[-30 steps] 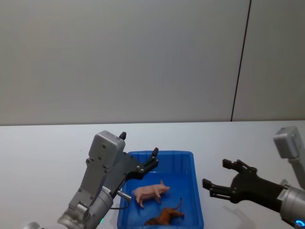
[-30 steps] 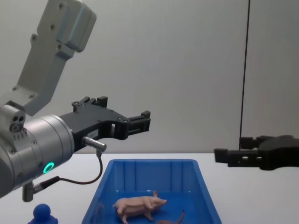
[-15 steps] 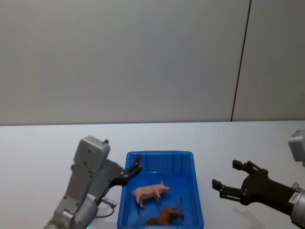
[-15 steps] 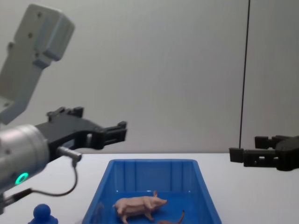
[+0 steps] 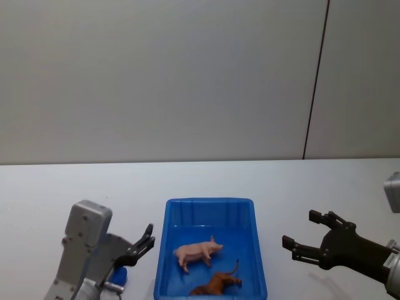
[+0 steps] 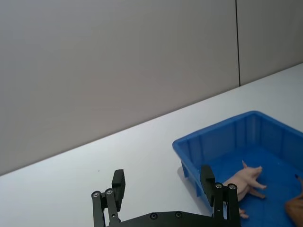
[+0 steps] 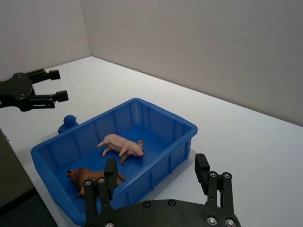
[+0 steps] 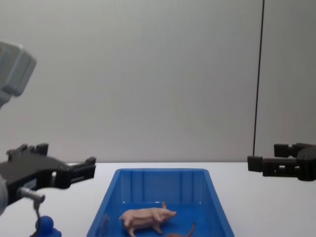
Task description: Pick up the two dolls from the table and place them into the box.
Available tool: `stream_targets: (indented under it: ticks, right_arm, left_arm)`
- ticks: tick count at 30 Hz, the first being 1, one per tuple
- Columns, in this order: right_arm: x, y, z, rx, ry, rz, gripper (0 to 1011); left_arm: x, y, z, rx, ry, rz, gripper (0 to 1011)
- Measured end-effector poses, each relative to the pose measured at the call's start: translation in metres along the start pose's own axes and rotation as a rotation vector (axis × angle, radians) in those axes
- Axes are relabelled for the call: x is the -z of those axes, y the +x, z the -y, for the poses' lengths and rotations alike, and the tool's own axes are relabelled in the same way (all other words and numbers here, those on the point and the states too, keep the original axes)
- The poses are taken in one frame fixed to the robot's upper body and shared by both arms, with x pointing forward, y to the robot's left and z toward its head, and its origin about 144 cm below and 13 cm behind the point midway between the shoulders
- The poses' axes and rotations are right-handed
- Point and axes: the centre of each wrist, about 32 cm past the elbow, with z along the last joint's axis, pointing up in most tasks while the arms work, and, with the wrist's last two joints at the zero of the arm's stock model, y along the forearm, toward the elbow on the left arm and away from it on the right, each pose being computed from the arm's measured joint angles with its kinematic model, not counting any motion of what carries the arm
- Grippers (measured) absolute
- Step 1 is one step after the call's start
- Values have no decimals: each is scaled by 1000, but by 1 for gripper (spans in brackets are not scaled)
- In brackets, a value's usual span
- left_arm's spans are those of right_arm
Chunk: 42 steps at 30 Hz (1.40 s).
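Since both animals are already sitting in it, I'd call the placing step basically done. On the white table (image 5: 62,187), the bright blue bin (image 5: 209,201) sits dead centre. The left gripper (image 5: 147,240) hovers at its 9 o'clock and the right gripper (image 5: 300,228) at its 3 o'clock, both with fingers spread wide and holding nothing. The pale pink pig (image 5: 195,252) lies mid-bin, with the reddish-brown animal (image 5: 215,285) at the pig's 5 o'clock. A little dark blue figure (image 8: 45,225) stands on the table at the bin's 8 o'clock, just under the left gripper. Next move is probably just parking the arms, unless that figure counts, in which case the left gripper drops onto it.
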Motion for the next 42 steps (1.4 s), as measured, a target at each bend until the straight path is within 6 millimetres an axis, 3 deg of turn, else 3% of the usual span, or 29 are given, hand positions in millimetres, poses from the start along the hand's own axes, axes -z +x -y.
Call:
stream_targets:
  ticks: [26,42]
  right_arm:
    - [0,0,2,2,3,0,1001]
    - [1,0,2,2,2,0,1001]
  left_arm:
    - [60,16,-11,-2,144,-78,1001]
    - [80,26,-3,37,183,-78,989]
